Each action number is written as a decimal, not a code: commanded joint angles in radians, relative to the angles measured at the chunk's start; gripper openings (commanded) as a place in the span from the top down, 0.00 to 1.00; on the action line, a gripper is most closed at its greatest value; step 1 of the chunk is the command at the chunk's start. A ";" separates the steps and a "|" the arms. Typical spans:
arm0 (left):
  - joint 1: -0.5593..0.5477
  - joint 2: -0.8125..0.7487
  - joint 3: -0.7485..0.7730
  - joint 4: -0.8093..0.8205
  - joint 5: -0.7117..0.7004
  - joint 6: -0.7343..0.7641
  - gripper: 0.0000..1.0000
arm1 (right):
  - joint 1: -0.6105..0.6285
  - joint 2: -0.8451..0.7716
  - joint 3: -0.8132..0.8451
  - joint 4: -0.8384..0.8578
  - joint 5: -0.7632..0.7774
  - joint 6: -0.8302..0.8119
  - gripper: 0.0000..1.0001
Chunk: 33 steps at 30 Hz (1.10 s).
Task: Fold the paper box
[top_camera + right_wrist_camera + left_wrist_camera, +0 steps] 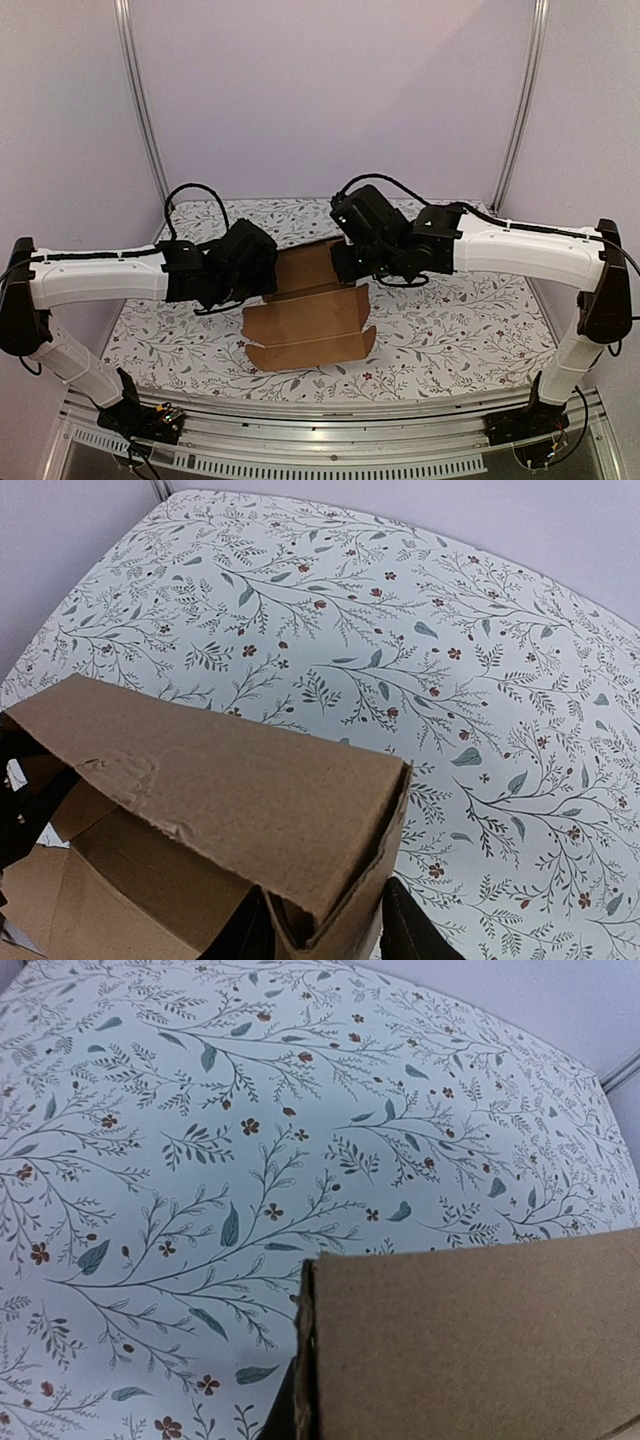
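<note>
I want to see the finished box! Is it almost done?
Not yet. Done: the far panel of the paper box is raised and creased. In hand: the right gripper is closing on that folded edge, and the left gripper is shut at the box's left edge. Left: the near flaps hang open above the table, and no sides are closed.

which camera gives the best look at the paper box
The top external view: nearly the whole paper box shows there, partly folded, flaps included. The left wrist view catches only one plain panel's corner, up close. The right wrist view shows a folded corner between the right gripper's fingers.
</note>
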 commanded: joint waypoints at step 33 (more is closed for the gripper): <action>-0.010 0.022 0.049 -0.006 0.056 0.011 0.73 | 0.071 0.152 0.076 0.017 0.112 0.056 1.00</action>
